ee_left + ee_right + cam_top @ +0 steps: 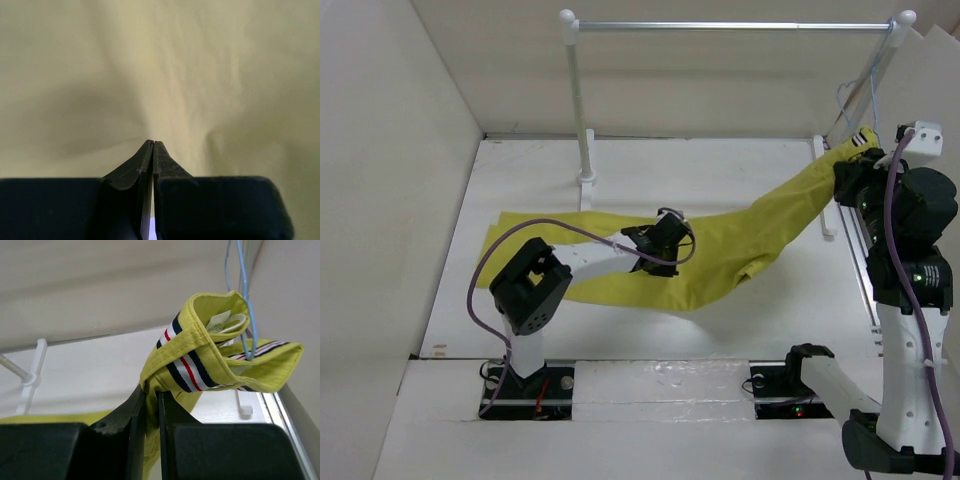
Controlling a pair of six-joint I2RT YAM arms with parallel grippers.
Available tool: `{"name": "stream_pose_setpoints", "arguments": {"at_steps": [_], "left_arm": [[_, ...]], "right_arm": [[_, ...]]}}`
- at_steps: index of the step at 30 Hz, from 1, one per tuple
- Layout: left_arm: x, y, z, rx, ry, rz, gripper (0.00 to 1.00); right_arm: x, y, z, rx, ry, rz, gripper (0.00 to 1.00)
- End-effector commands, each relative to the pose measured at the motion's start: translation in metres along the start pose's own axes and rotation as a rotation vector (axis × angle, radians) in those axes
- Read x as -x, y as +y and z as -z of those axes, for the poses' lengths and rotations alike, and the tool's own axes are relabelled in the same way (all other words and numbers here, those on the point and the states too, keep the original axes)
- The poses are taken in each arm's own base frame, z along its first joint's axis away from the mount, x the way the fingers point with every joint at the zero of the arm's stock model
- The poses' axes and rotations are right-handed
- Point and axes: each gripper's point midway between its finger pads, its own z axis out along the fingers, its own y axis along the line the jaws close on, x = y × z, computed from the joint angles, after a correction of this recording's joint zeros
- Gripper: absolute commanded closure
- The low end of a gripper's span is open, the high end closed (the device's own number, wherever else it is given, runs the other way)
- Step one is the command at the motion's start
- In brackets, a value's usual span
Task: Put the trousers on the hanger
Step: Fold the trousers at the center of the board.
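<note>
- Right wrist view: my right gripper (151,392) pinches the striped waistband edge of the long mustard-yellow fabric trousers (200,365). The jaws are nearly together on the cloth, and the waist is raised to the thin pale blue wire hanger (246,305) so that it can meet the wire.
- The wire runs down across the folded waistband; I cannot tell whether it passes through the fold.
- My left gripper (153,145) has its jaws pressed together, tips against the fabric at mid-leg. I judge that it pins the legs to the white table (720,160) so the cloth does not slide.
- The hanger hangs at the right end of the white-posted rail with metal bar (730,26).
- That end of the rail and the pale side wall (932,60) crowd my right arm, and the weight of the trailing legs could drag the waist off.
</note>
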Motion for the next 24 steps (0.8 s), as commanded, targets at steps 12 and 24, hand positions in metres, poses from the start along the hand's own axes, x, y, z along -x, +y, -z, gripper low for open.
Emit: {"name": "stream_pose_setpoints", "arguments": {"at_steps": [12, 24], "left_arm": [[-0.026, -0.107, 0.005, -0.333, 0.144, -0.015, 1.00], [-0.044, -0.084, 0.013, -0.121, 0.071, 0.075, 1.00]], "right_arm": [[0.006, 0.027, 0.000, 0.213, -0.006, 0.128, 1.00], [0.006, 0.183, -0.023, 0.634, -0.002, 0.068, 1.00]]}}
